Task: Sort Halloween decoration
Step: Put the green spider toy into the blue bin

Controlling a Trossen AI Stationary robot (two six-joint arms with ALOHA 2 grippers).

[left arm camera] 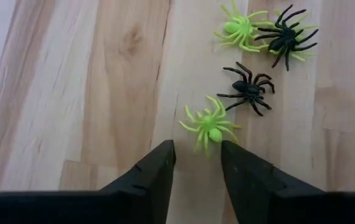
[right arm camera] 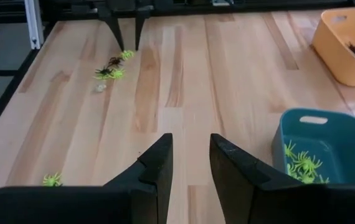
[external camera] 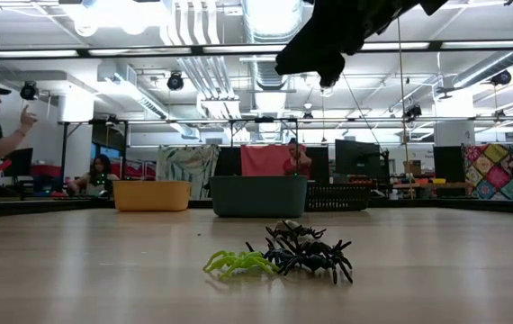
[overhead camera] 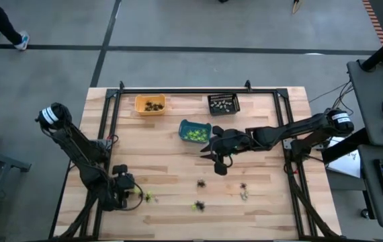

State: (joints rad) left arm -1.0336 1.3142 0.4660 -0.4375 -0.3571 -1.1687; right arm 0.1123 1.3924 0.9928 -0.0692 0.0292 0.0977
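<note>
Tiny plastic spiders (left arm camera: 210,127), thin-legged: lime green, black, some pale. Loose on the worktop (overhead camera: 178,168) toward the near edge: a green one just ahead of the left gripper (overhead camera: 136,195), fingers (left arm camera: 156,174) parted, gripping nothing, tips flanking it without touching. Beyond it a black spider (left arm camera: 249,91), then a green and black pair (left arm camera: 265,34) tangled together. More scattered near the right side (overhead camera: 243,191). Green ones sorted in the teal bin (right arm camera: 317,118), dark ones in the orange bin (overhead camera: 149,105), pale ones in the black bin (overhead camera: 223,103). Right gripper (overhead camera: 218,163) raised over mid-worktop beside the teal bin, fingers (right arm camera: 156,168) apart, empty. From table height, spiders overlapping in one clump, bin contents hidden behind walls. Pale spiders too small to make out clearly.
</note>
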